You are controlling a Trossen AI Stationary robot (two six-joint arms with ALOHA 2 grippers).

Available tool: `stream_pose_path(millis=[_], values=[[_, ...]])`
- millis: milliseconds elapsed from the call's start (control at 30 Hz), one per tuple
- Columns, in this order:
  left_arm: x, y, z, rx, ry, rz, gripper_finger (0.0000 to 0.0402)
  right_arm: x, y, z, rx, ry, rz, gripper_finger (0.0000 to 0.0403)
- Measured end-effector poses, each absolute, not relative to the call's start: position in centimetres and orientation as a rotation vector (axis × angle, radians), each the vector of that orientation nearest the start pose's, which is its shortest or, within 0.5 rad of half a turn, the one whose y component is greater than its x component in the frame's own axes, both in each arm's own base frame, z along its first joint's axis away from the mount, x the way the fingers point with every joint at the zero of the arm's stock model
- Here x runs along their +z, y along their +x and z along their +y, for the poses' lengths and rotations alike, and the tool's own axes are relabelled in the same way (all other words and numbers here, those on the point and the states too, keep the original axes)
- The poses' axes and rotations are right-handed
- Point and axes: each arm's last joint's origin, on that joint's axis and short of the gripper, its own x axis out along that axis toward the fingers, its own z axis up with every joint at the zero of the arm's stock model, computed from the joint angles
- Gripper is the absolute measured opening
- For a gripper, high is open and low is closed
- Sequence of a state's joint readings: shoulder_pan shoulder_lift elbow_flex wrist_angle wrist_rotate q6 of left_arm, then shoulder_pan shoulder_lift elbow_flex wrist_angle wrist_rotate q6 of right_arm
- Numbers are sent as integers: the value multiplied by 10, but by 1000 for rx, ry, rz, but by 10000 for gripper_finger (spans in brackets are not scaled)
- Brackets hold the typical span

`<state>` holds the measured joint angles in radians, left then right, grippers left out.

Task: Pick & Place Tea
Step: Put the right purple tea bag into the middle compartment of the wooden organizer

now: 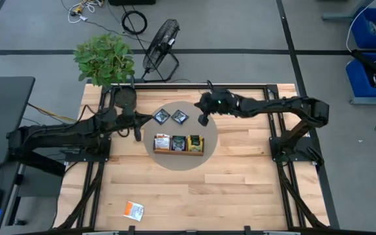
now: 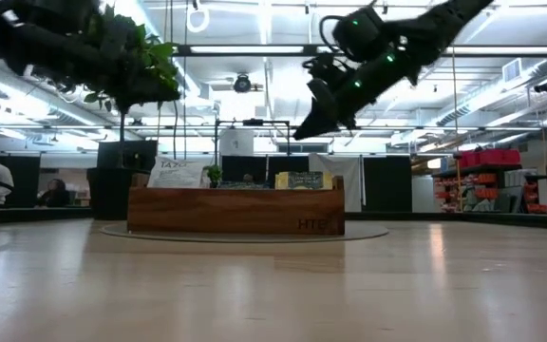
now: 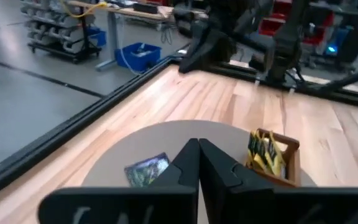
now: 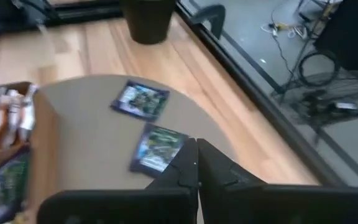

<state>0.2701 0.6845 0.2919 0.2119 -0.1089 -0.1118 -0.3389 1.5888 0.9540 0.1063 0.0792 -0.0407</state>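
Centrally in the high view, two dark navy sachets lie flat side by side on the round grey mat, just above the wooden tray, which holds upright orange-and-white and yellow-green sachets. One orange-and-white sachet lies alone on the bare table, low and left of centre. The left gripper hovers left of the navy pair, its fingers pressed together, empty. The right gripper hangs right of the pair, fingers likewise closed on nothing. A potted plant stands at the table's upper left corner.
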Motion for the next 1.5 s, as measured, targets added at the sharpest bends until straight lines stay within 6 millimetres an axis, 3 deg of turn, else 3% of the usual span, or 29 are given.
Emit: stream_pose_path(millis=[200,567,800,1033,1233,1500], values=[[227,176,65,424,-125,252,3,190,299,-101,-404,66,423,0],[231,224,124,341,-135,498,3,179,272,-86,-409,24,423,0],[232,257,150,249,-160,663,3,169,259,-82,-431,24,453,0],[224,284,170,272,-170,752,6,155,249,-77,-448,29,467,0],[211,304,181,144,-100,971,4,147,243,-73,-450,51,468,0],[190,333,192,50,-66,1089,20,143,240,-72,-448,52,480,0]])
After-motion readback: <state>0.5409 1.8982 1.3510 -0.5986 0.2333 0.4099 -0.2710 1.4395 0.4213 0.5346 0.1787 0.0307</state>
